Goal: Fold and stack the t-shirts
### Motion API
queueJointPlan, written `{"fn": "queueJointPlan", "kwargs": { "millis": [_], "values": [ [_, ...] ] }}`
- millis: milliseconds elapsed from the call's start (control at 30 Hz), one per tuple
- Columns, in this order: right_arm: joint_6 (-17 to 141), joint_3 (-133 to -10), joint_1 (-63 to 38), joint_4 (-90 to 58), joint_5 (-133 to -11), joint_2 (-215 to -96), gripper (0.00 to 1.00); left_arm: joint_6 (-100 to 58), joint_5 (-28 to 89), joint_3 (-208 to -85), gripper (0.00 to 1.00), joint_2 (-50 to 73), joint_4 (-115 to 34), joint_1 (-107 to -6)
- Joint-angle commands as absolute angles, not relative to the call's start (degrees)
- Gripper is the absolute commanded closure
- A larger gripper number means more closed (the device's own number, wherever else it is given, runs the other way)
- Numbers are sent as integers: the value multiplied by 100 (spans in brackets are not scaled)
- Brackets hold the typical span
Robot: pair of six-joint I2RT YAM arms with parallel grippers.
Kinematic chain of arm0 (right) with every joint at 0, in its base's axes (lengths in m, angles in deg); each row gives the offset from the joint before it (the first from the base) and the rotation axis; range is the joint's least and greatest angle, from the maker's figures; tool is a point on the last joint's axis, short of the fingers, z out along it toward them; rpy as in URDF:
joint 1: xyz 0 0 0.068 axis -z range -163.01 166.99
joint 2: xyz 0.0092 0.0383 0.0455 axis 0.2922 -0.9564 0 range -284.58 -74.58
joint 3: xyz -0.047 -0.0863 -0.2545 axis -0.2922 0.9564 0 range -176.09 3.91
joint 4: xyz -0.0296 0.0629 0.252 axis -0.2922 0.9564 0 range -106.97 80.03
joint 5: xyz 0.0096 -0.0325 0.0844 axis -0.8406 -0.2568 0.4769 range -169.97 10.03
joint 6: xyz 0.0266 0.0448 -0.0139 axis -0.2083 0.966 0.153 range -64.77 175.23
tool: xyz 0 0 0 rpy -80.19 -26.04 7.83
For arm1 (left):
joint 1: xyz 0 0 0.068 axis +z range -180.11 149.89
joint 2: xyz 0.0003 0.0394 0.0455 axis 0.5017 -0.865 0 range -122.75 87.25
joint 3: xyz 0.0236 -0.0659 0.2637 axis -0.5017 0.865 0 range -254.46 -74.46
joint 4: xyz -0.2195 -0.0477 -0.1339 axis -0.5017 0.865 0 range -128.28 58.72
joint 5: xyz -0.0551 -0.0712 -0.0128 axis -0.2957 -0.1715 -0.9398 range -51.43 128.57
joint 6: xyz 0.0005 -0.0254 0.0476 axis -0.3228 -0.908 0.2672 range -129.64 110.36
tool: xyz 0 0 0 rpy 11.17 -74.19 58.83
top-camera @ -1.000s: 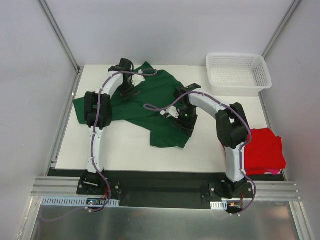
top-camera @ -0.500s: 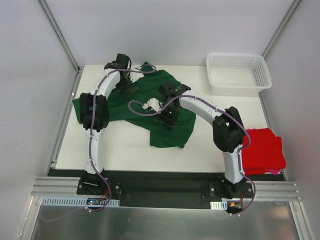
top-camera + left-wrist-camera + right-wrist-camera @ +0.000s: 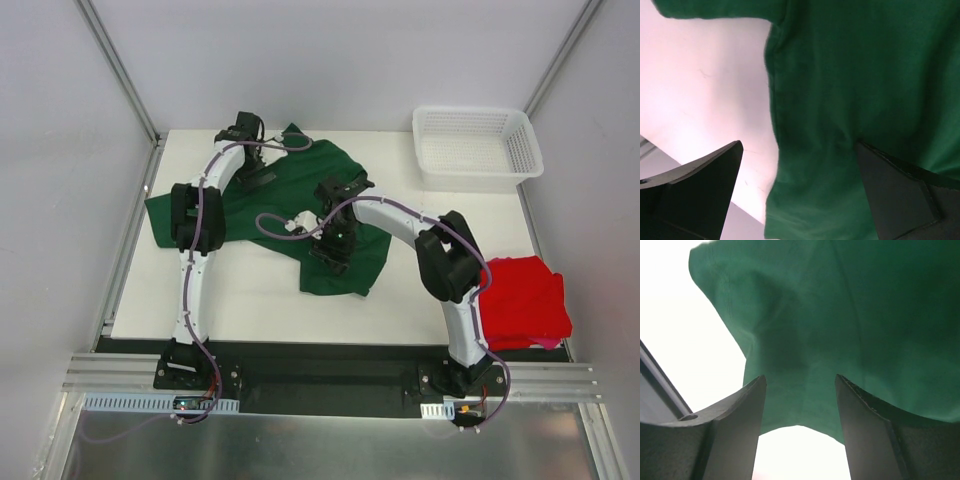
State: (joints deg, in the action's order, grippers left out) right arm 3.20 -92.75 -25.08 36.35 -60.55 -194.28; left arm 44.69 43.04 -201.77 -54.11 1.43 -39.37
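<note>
Dark green t-shirt (image 3: 300,185) is soft matte knit, lying rumpled and partly spread over the far-left to centre of the white surface (image 3: 250,300), with an irregular outline, one lobe reaching the left edge and another hanging toward the near centre. Bright red t-shirt (image 3: 528,300) lies well apart at the near right, in a flat, roughly rectangular folded block beside the right arm's lower link. White plastic mesh basket (image 3: 470,176) has a rectangular perforated wall and sits at the far right corner. Left end effector (image 3: 256,176) is over the far part of the green cloth. In the left wrist view, left end effector (image 3: 797,145) has its dark wedge fingers (image 3: 700,190) spread wide, with a seamed edge of the green shirt (image 3: 865,75) running between them and bare pale surface on the left. Right end effector (image 3: 336,250) is over the shirt's near-centre lobe. In the right wrist view, right end effector (image 3: 800,377) has its fingers (image 3: 735,425) apart with nothing pinched, and smooth, softly creased green fabric (image 3: 850,315) fills the gap above a curved hem.
</note>
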Motion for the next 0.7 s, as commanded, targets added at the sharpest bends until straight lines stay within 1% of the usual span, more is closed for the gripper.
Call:
{"fn": "queueJointPlan", "kwargs": {
  "millis": [0, 233, 667],
  "values": [
    [91, -9216, -2520, 4034, -5826, -19534, 39, 4687, 4314, -20112, 1, -5496, 207, -3881],
    [-391, -9295, -2520, 4761, -5652, -19648, 39, 4732, 4349, -19997, 1, -5496, 189, -3881],
    [-1183, -9216, -2555, 5677, -4921, -19859, 38, 4924, 4947, -19944, 1, -5294, -250, -3759]
  ]
}}
